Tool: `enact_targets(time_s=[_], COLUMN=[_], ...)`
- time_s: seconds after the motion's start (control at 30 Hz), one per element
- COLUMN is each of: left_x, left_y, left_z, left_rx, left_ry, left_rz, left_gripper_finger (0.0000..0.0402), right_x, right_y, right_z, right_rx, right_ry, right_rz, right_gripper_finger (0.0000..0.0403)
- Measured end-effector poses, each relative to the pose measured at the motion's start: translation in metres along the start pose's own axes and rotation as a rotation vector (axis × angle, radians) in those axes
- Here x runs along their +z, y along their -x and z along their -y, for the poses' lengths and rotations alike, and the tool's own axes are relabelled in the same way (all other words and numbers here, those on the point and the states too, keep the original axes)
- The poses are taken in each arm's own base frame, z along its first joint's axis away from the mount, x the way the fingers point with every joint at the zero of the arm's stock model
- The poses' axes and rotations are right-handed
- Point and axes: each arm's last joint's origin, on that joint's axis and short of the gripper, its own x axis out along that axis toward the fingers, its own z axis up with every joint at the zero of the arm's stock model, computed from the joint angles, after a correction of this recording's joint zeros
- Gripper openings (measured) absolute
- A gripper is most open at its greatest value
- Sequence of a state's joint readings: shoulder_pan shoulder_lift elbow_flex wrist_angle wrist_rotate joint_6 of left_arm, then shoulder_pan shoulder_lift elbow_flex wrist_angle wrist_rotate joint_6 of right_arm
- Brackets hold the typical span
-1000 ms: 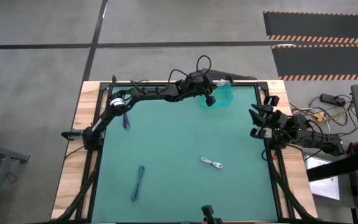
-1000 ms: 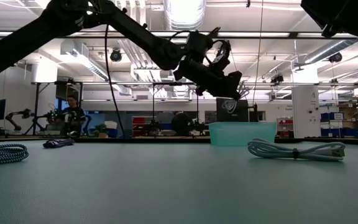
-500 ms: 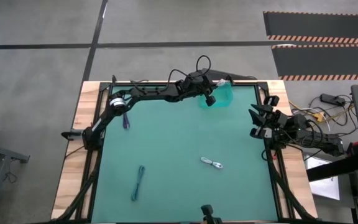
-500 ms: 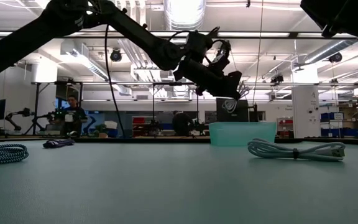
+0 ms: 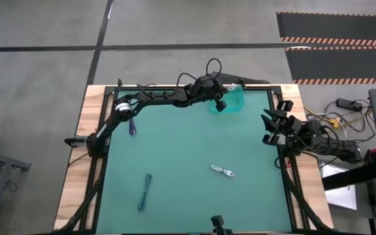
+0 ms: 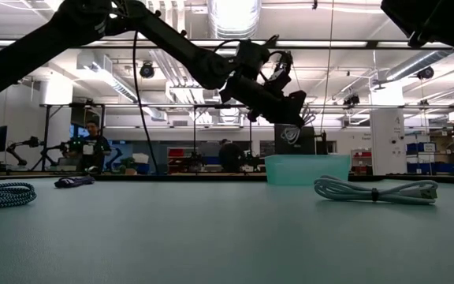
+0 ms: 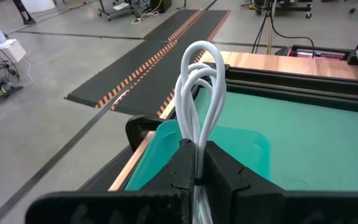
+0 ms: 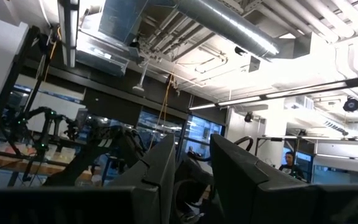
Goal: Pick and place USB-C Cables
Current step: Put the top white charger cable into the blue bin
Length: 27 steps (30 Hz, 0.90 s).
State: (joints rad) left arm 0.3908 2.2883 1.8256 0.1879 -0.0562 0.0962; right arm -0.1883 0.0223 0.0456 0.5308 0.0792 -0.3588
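My left gripper (image 7: 199, 167) is shut on a white coiled USB-C cable (image 7: 201, 81) above the teal bin (image 7: 235, 146) at the table's far edge (image 5: 235, 99); the low view shows this gripper (image 6: 296, 117) raised over the bin (image 6: 306, 169). A second white cable (image 5: 222, 172) (image 6: 375, 190) lies flat near the table's middle. The blue-grey bundle (image 5: 145, 191) (image 6: 2, 194) lies near the near-left corner. The purplish-black bundle (image 5: 132, 126) (image 6: 73, 181) lies by the left edge. My right gripper (image 5: 271, 128) waits open at the right edge. My left gripper pinches the white cable between its two fingers (image 7: 225, 168), several strands together (image 7: 197, 140). The looped end (image 7: 202, 53) sticks out past the fingertips. The fingers slant down toward the table's right in the low view. The cable is lifted clear, above the bin.
The green mat (image 5: 188, 150) has open room between the three lying cables. A black frame rail (image 7: 303, 84) and wooden border (image 5: 77, 163) edge the table. A small dark camera mount (image 5: 218, 224) sits at the near edge. People stand in the room beyond.
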Motion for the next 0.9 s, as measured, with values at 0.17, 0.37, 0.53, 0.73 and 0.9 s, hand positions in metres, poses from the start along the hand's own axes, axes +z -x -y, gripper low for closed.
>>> enact_targets(time_s=[0.17, 0.37, 0.53, 0.73, 0.9], left_x=[-0.0014, -0.003, -0.0083, -0.0088, -0.0088], left_y=[0.0, 0.0, 0.0004, 0.0005, 0.0006], left_z=[0.0001, 0.0003, -0.0003, -0.0008, -0.0016], left_rx=[-0.002, -0.002, 0.0, 0.016, 0.044], left_ry=[0.013, 0.064, 0.146, 0.165, 0.165], left_rz=[-0.015, -0.031, -0.087, -0.092, -0.092], left_gripper_finger=[0.0004, 0.0004, 0.0004, 0.0004, 0.0004], right_x=[0.0, 0.0001, 0.0001, 0.0001, 0.0001], right_y=[0.0, 0.0, 0.0, 0.0, 0.0], right_z=[0.0, 0.0, 0.0, 0.0001, 0.0], right_rx=[0.0, 0.0, -0.001, -0.001, 0.0], right_ry=[0.0, 0.0, 0.0, 0.0, 0.0], right_rz=[0.0, 0.001, 0.001, 0.001, 0.001], right_gripper_finger=[0.0093, 0.0093, 0.0093, 0.0093, 0.0093])
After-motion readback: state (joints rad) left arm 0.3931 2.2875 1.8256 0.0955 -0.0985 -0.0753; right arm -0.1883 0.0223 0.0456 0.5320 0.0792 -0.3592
